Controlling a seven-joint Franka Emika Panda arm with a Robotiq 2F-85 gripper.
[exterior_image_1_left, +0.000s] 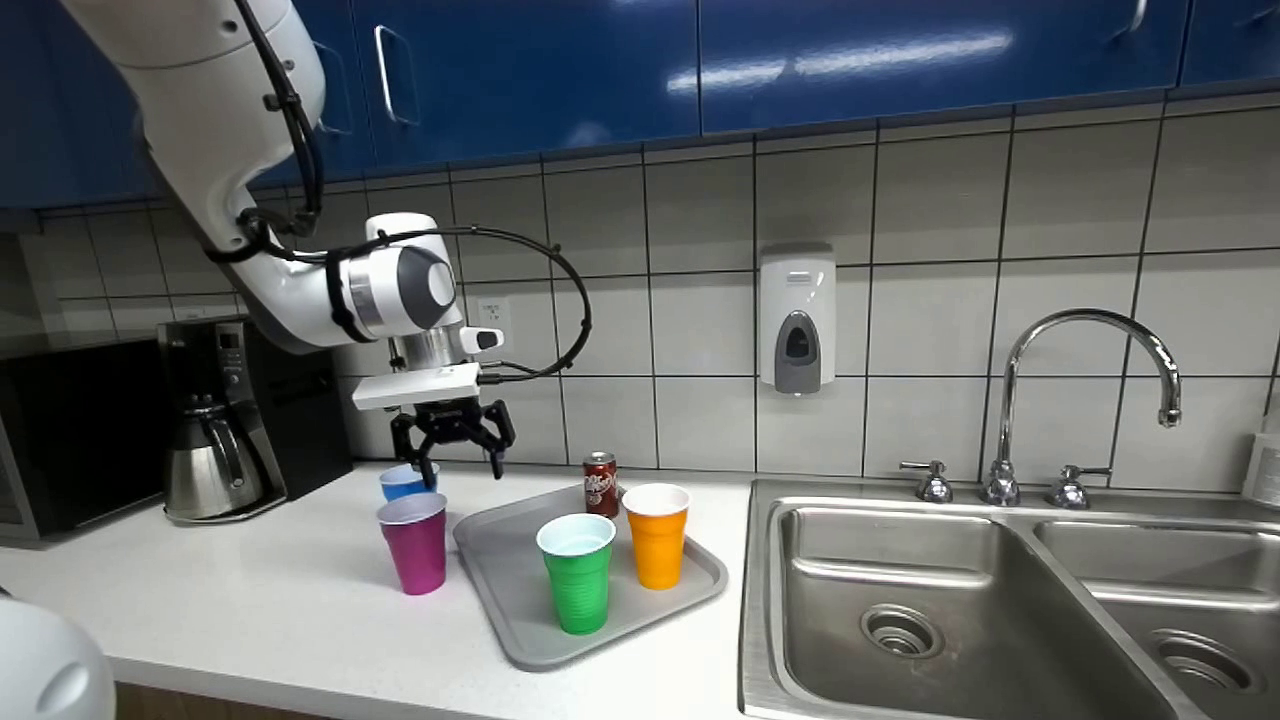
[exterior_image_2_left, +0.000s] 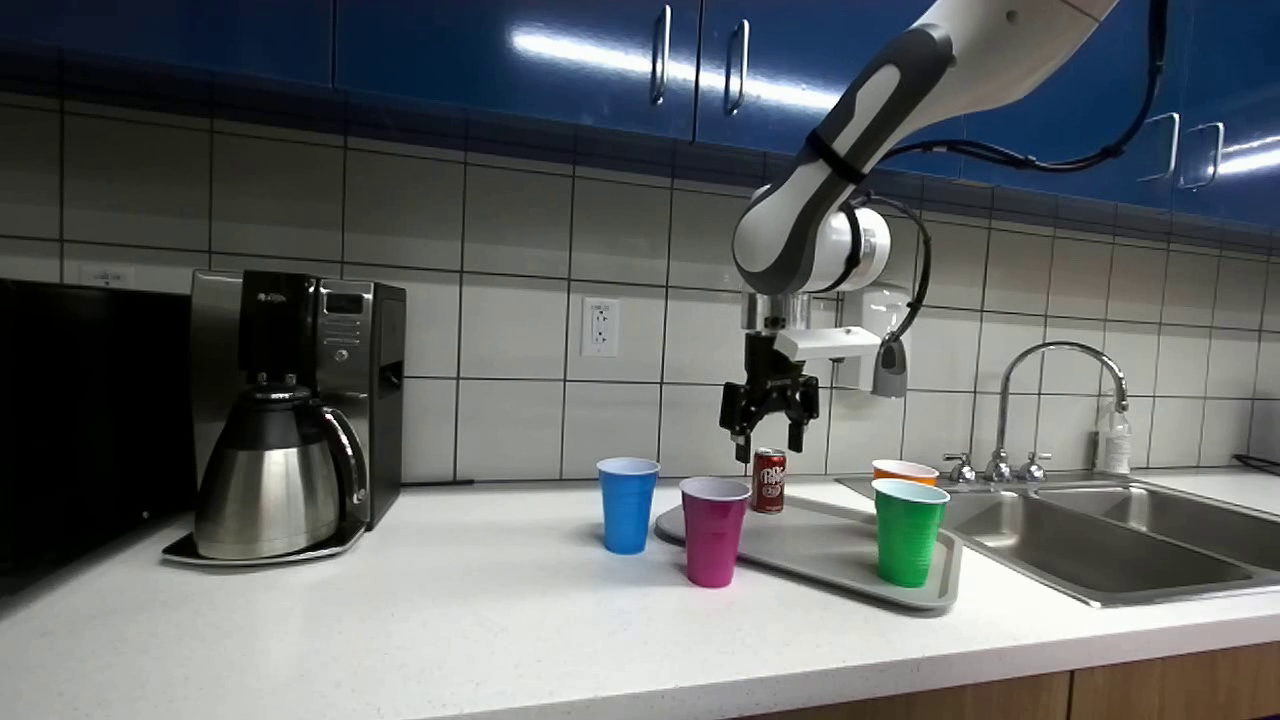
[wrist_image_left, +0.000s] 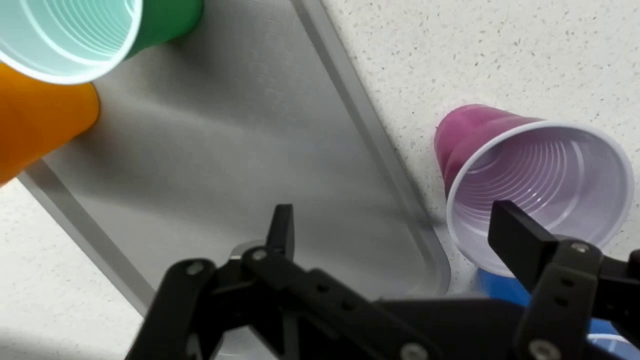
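My gripper (exterior_image_1_left: 463, 470) hangs in the air over the counter, jaws wide apart with nothing between them. In the wrist view, one fingertip overlaps the rim of the magenta cup (wrist_image_left: 460, 137); contact cannot be told. That cup stands upright beside the grey tray (wrist_image_left: 240, 125), with the blue cup (exterior_image_2_left: 628, 508) close by, mostly hidden in the wrist view. On the tray (exterior_image_1_left: 520, 565) are the green cup (exterior_image_1_left: 578, 585), the orange cup (exterior_image_1_left: 658, 545) and a dark red soda can (exterior_image_1_left: 600, 488). In an exterior view, the gripper (exterior_image_2_left: 769, 447) appears just above the can (exterior_image_2_left: 768, 485).
A steel double sink (exterior_image_1_left: 900, 660) with a curved faucet (exterior_image_1_left: 1010, 400) lies beside the tray. A coffee maker (exterior_image_2_left: 280, 480) stands at the counter's other end. Blue cabinets (exterior_image_1_left: 530, 70) hang above, and a soap dispenser (exterior_image_1_left: 797, 275) is fixed to the tiled wall.
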